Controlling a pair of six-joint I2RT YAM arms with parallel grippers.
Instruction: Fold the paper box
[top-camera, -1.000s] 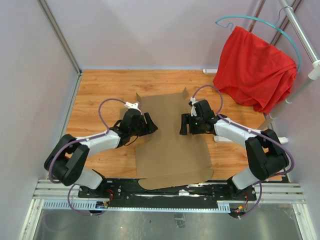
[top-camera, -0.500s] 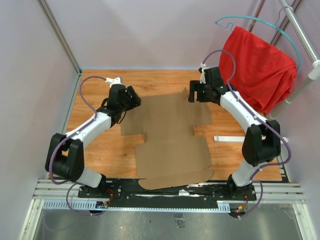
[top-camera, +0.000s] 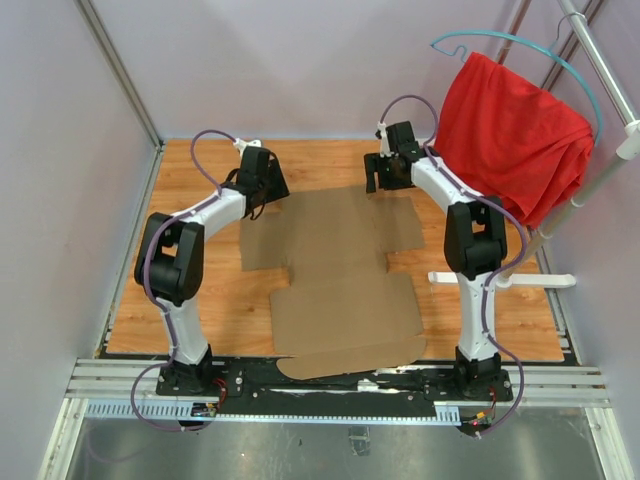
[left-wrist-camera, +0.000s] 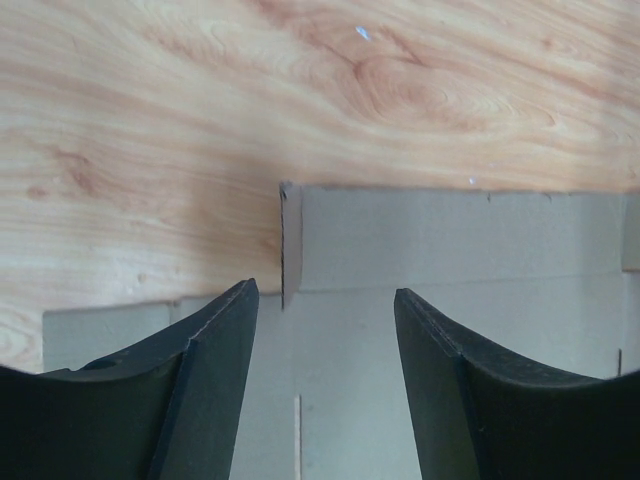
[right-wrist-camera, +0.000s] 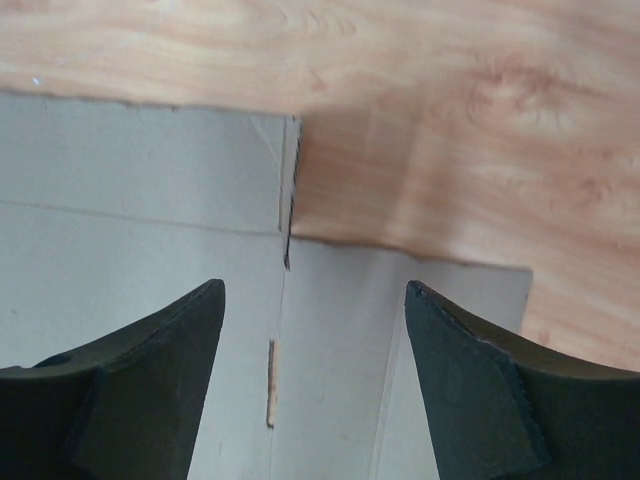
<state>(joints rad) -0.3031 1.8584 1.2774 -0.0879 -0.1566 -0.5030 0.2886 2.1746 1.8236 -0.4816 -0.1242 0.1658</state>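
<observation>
One paper box (top-camera: 340, 265), and it is lying opened out flat as a plain brown cardboard sheet in the middle of the wooden bench (top-camera: 200, 300). Its rounded flap is reaching the near edge by the arm bases, and its side wings are spreading wider toward the far end. Both arms are stretching right out to that far end.

The left gripper (top-camera: 266, 188) is hanging over the far left corner of the sheet, fingers spread wide and nothing between them. Just ahead of it a small tab (left-wrist-camera: 290, 245) is standing up on edge from the cardboard. The right gripper (top-camera: 378, 182) is hovering over the far right corner, fingers parted as well and holding nothing, with a narrow slit (right-wrist-camera: 288, 235) showing in the sheet ahead of it. Neither set of tips is touching the cardboard.

Off to the right of the box, apart from it, a white bar (top-camera: 500, 279) is lying on the bench. Beyond that, a red cloth (top-camera: 510, 140) is draping from a teal hanger (top-camera: 500, 42) in the far right corner.
</observation>
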